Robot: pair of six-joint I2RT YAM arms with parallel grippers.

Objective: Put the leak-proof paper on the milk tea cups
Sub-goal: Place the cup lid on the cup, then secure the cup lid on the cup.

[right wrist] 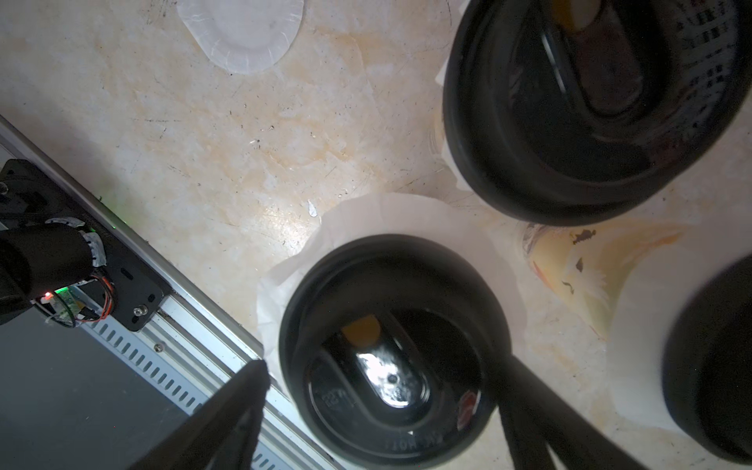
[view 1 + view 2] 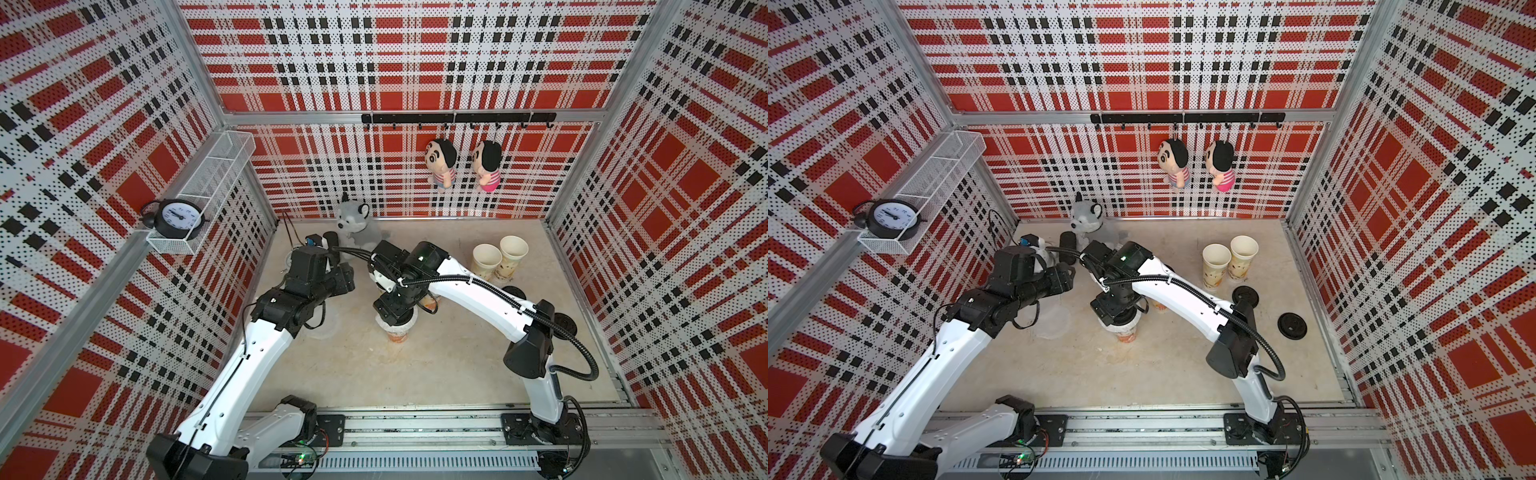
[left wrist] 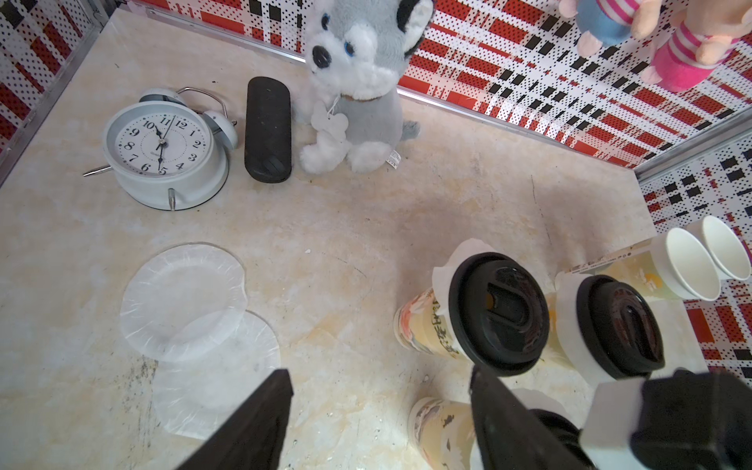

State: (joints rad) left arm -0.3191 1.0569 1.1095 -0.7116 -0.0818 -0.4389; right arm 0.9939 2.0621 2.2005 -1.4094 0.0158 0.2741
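Both left gripper [image 3: 380,378] and right gripper [image 1: 384,366] gape over marbled tabletop [image 3: 366,228] within plaid walls [image 2: 415,54].

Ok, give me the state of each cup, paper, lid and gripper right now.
Three lidded milk tea cups: paper under black lids.
Two open cups: upright, uncovered.
Two leak-proof papers: flat on table, overlapping.
Two loose lids: lying on table.
Left gripper: open, empty.
Right gripper: open, astride near cup's lid.

There are five milk tea cups [image 3: 423,325]: three lidded, two open. Also two loose leak-proof paper sheets [image 3: 183,301], two unattached black lids [image 2: 1292,326], two clocks [image 3: 162,150], three plush toys [image 3: 358,81].
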